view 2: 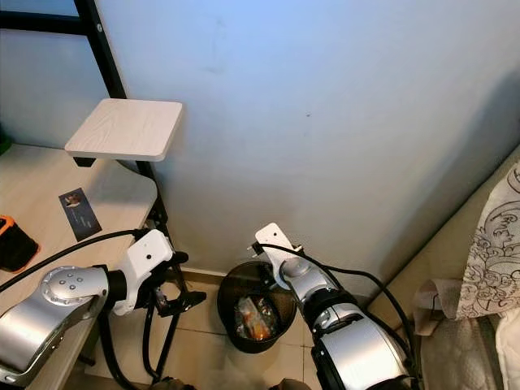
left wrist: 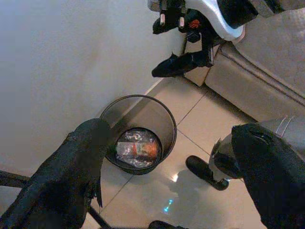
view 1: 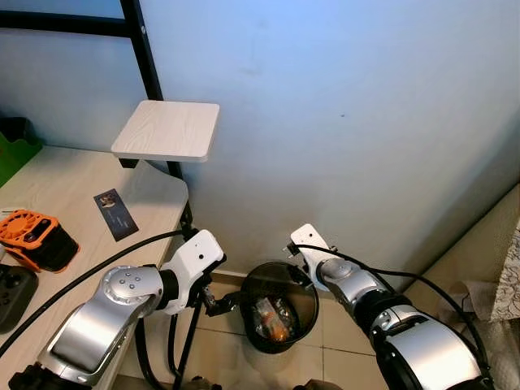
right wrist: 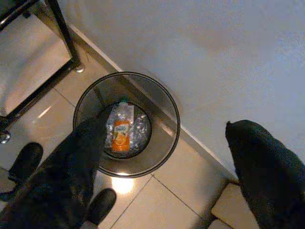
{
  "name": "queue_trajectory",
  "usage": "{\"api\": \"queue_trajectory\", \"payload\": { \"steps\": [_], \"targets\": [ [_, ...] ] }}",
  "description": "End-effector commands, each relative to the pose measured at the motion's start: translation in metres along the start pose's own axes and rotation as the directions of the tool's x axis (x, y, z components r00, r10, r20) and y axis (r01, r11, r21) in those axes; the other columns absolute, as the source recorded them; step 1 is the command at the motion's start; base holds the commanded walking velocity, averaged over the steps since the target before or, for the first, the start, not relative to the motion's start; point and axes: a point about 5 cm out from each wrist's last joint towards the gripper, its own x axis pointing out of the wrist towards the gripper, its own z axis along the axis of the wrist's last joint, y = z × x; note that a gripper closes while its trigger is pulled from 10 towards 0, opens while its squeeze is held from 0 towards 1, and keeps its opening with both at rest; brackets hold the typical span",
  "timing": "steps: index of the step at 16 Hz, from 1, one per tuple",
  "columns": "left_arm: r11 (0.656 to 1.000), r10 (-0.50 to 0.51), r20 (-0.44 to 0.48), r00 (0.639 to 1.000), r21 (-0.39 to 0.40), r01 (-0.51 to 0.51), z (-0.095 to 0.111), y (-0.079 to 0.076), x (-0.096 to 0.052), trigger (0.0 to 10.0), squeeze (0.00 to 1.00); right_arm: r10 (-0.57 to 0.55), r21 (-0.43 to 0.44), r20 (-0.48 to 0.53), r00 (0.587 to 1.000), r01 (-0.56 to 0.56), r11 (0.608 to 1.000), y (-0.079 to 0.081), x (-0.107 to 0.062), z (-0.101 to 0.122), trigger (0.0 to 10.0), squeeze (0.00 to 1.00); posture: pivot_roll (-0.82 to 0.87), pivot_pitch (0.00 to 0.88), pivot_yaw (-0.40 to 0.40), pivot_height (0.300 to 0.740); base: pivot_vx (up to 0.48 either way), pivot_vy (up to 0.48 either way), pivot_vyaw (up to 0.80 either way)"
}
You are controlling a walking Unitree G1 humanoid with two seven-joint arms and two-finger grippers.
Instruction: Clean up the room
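Observation:
A black mesh waste bin [view 1: 253,286] stands on the tiled floor against the pale wall. Inside it lies a crushed clear plastic bottle [right wrist: 121,131] with an orange label, also seen as the bottle [left wrist: 138,149]. My left gripper [view 1: 223,304] hangs beside the bin's left rim, open and holding nothing. My right gripper [view 1: 297,264] hovers over the bin's far right rim, its fingers [right wrist: 267,176] spread wide and empty. In the left wrist view the right gripper [left wrist: 183,59] hangs above the bin [left wrist: 164,121].
A light desk [view 1: 73,183] stands at left with an orange-black device [view 1: 36,240], a black controller [view 1: 12,292] and a dark card [view 1: 115,214]. A white shelf [view 1: 166,130] juts from a black frame [view 1: 150,57]. Patterned bedding [view 2: 496,252] lies at right.

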Motion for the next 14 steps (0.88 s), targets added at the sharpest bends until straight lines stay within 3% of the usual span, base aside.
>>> {"api": "queue_trajectory", "payload": {
  "steps": [1,3,5,6,7,8,11,12,14],
  "targets": [
    [1.0,0.012,0.0,1.0,-0.006,-0.012,0.001,-0.002,0.001,10.0,0.0,0.018,0.023,0.016,1.0,-0.018,1.0,0.001,0.0,-0.003,10.0,1.0,-0.04,0.068,0.004,0.74,0.0,0.0,0.0],
    [0.995,0.088,0.023,0.996,-0.038,-0.088,-0.001,-0.003,0.005,10.0,0.0,0.021,0.087,0.069,0.997,-0.027,0.996,-0.006,-0.002,-0.008,10.0,1.0,-0.05,0.062,0.007,0.74,0.0,0.0,0.0],
    [0.971,0.225,0.077,0.971,-0.1,-0.217,0.0,-0.001,0.008,10.0,0.0,-0.004,0.194,0.185,0.983,-0.032,0.981,-0.018,-0.01,-0.008,10.0,1.0,-0.06,0.055,0.011,0.74,0.0,0.0,0.0],
    [0.95,0.297,0.116,0.948,-0.135,-0.281,0.003,-0.001,0.01,10.0,0.0,-0.065,0.254,0.301,0.951,-0.014,0.967,-0.026,-0.021,-0.004,10.0,1.0,-0.08,0.047,0.015,0.74,0.0,0.0,0.0],
    [0.934,0.344,0.13,0.93,-0.148,-0.325,0.004,0.0,0.01,10.0,0.0,-0.107,0.287,0.347,0.932,0.003,0.958,-0.031,-0.03,-0.003,10.0,1.0,-0.08,0.045,0.015,0.74,0.0,0.0,0.0],
    [0.896,0.434,0.14,0.89,-0.174,-0.41,0.005,0.002,0.01,10.0,0.0,-0.191,0.362,0.412,0.891,0.033,0.932,-0.038,-0.049,-0.004,10.0,1.0,-0.09,0.04,0.014,0.74,0.0,0.0,-0.63],
    [0.836,0.537,0.138,0.832,-0.221,-0.503,0.004,0.0,0.009,10.0,0.0,-0.339,0.458,0.443,0.83,0.115,0.882,-0.045,-0.077,-0.018,10.0,1.0,-0.09,0.017,0.02,0.74,0.0,0.0,-0.8],
    [0.796,0.592,0.131,0.796,-0.253,-0.55,0.003,0.004,0.005,10.0,0.0,-0.398,0.519,0.414,0.818,0.147,0.842,-0.044,-0.084,-0.026,10.0,1.0,-0.09,0.011,0.022,0.74,0.0,0.0,-0.79],
    [0.779,0.609,0.122,0.784,-0.277,-0.562,0.001,0.007,0.002,10.0,0.0,-0.421,0.556,0.404,0.812,0.147,0.818,-0.04,-0.091,-0.028,10.0,1.0,-0.08,0.006,0.025,0.74,0.0,0.0,-0.78]
  ]
}}
